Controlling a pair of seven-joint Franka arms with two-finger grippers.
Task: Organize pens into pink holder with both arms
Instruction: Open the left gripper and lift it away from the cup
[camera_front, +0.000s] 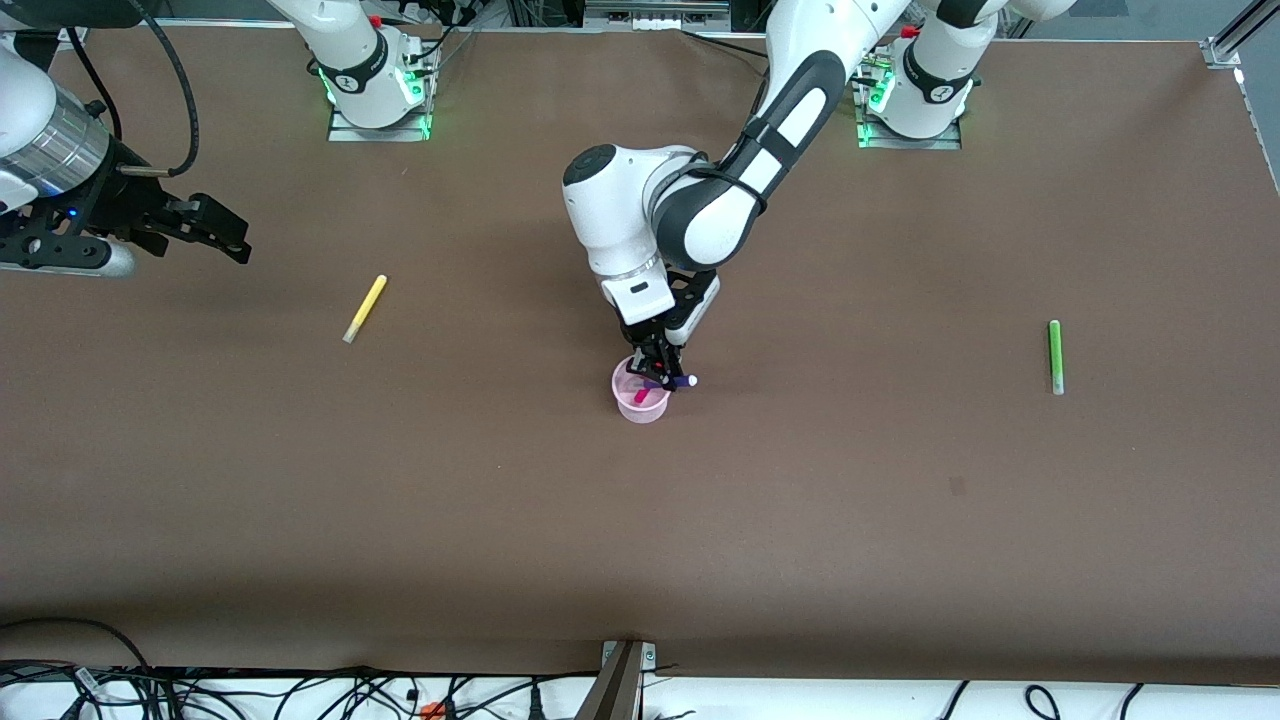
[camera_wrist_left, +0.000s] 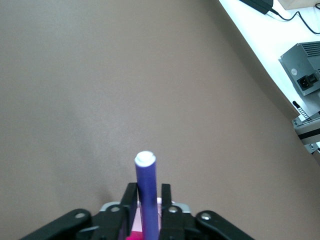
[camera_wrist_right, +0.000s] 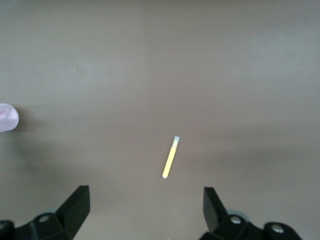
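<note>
The pink holder (camera_front: 640, 405) stands mid-table with a magenta pen (camera_front: 641, 396) inside it. My left gripper (camera_front: 660, 373) is right above its rim. A dark purple pen (camera_front: 676, 381) leans between the fingers, lower end in the holder, white tip sticking out. In the left wrist view the purple pen (camera_wrist_left: 146, 197) stands between the fingers of the left gripper (camera_wrist_left: 148, 189), which are slightly parted with a thin gap beside it. A yellow pen (camera_front: 365, 308) lies toward the right arm's end. My right gripper (camera_front: 243, 240) hangs open and empty above the table there (camera_wrist_right: 146, 192), with the yellow pen (camera_wrist_right: 170, 160) below.
A green pen (camera_front: 1054, 355) lies alone toward the left arm's end of the brown table (camera_front: 900, 520). The holder (camera_wrist_right: 7, 117) shows at the edge of the right wrist view. Cables run along the table edge nearest the front camera.
</note>
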